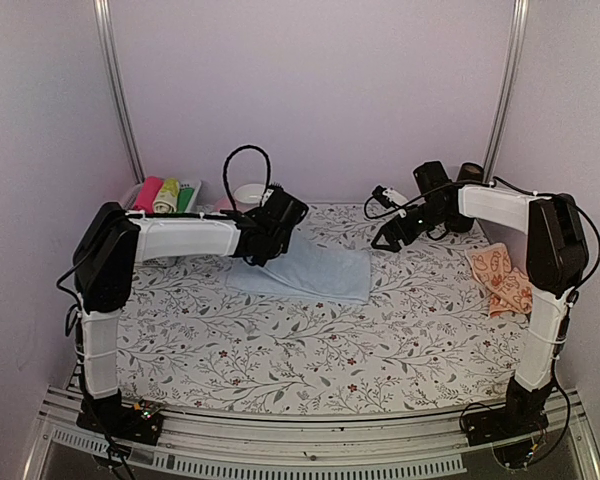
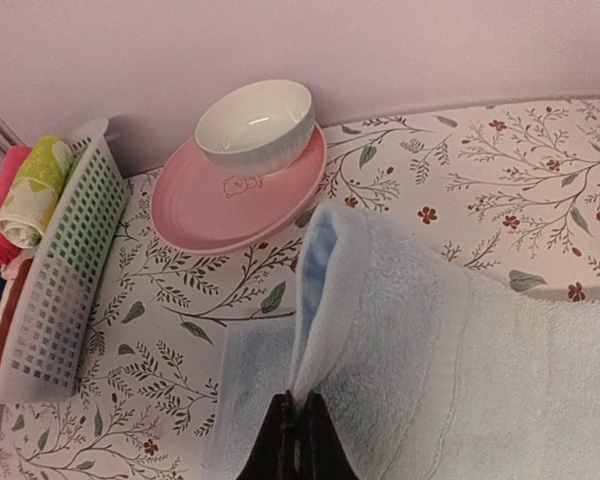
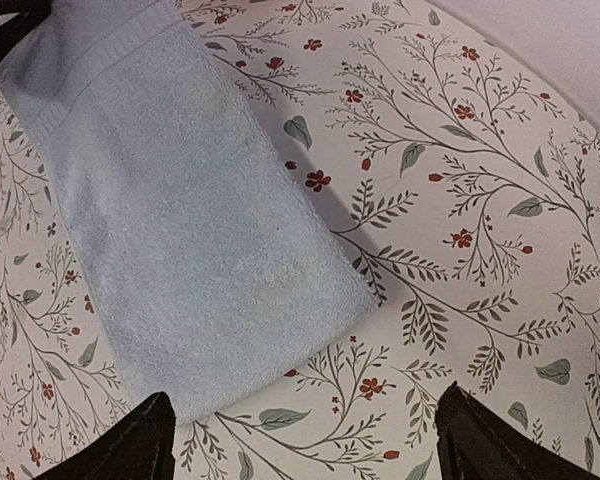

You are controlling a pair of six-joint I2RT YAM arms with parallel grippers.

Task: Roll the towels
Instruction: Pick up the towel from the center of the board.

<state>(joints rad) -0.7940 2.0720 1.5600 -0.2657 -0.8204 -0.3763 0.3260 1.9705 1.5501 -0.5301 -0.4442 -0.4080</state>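
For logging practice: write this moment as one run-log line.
left claw: shut on blue towel edge | right claw: open over other end | peach towel: unrolled, right side

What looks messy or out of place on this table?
Nothing is spilled or broken. The orange towel lies crumpled near the right edge of the table. The blue towel lies flat except at its left end, which the left gripper has pinched up into a ridge.
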